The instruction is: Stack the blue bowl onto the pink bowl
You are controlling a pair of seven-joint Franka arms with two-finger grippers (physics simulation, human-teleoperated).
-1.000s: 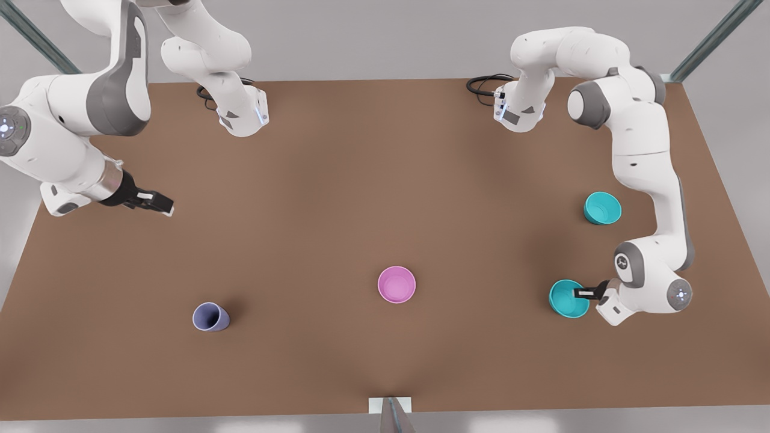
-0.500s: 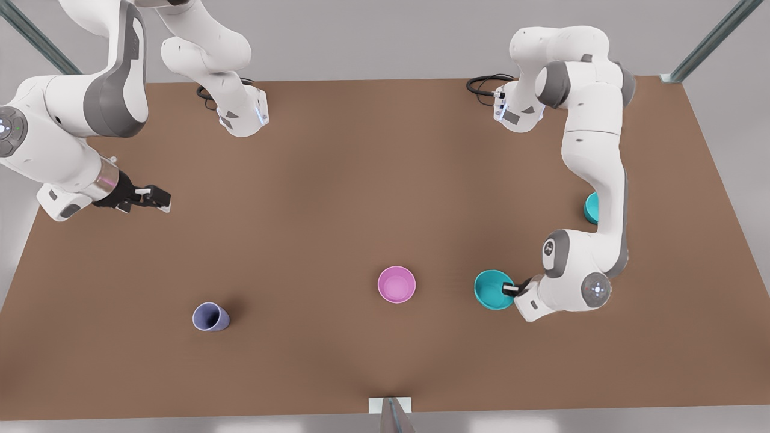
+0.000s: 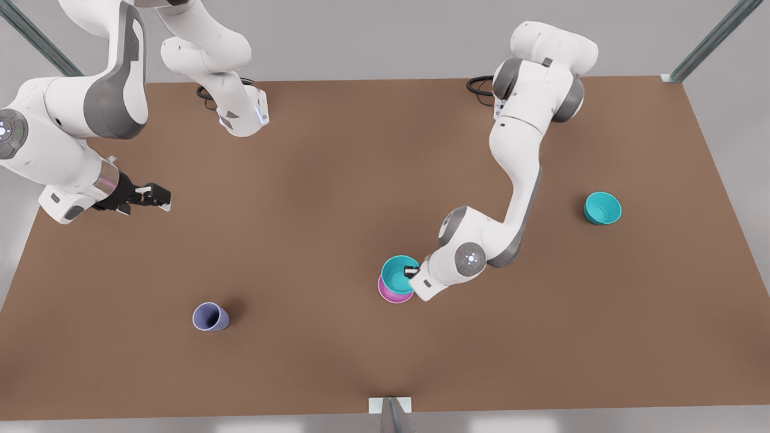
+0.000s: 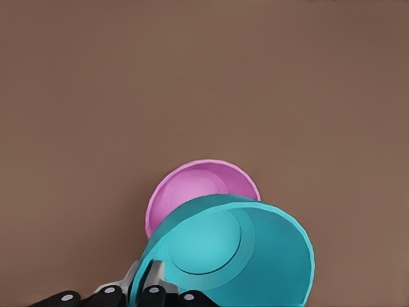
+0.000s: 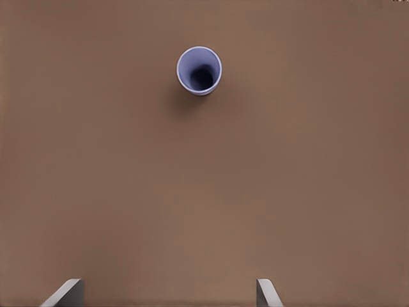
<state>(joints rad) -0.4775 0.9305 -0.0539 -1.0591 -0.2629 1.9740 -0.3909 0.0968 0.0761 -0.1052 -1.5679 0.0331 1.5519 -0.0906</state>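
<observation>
Front view: the left hand sits near the middle of the brown counter, on the arm reaching in from the front view's right. It pinches the rim of the blue bowl, one finger inside the wall and one outside. The blue bowl is carried above the pink bowl and covers most of it; a crescent of pink rim shows on the near side. Whether the two bowls touch cannot be told from here.

Left wrist view: the blue bowl is tilted, its opening toward the camera, with the fingers clamped on its wall. The pink bowl stands upright on the counter below and is partly hidden by the blue one, off-centre from it.

Front view, other things: a second teal bowl stands upright at the front view's right, well apart from the pair. A lavender cup stands at the lower left of that view.

The right hand hangs over the counter at the front view's left and waits, holding nothing. Right wrist view: its two fingertips are spread wide, and the lavender cup stands upright on the counter well beyond them.
</observation>
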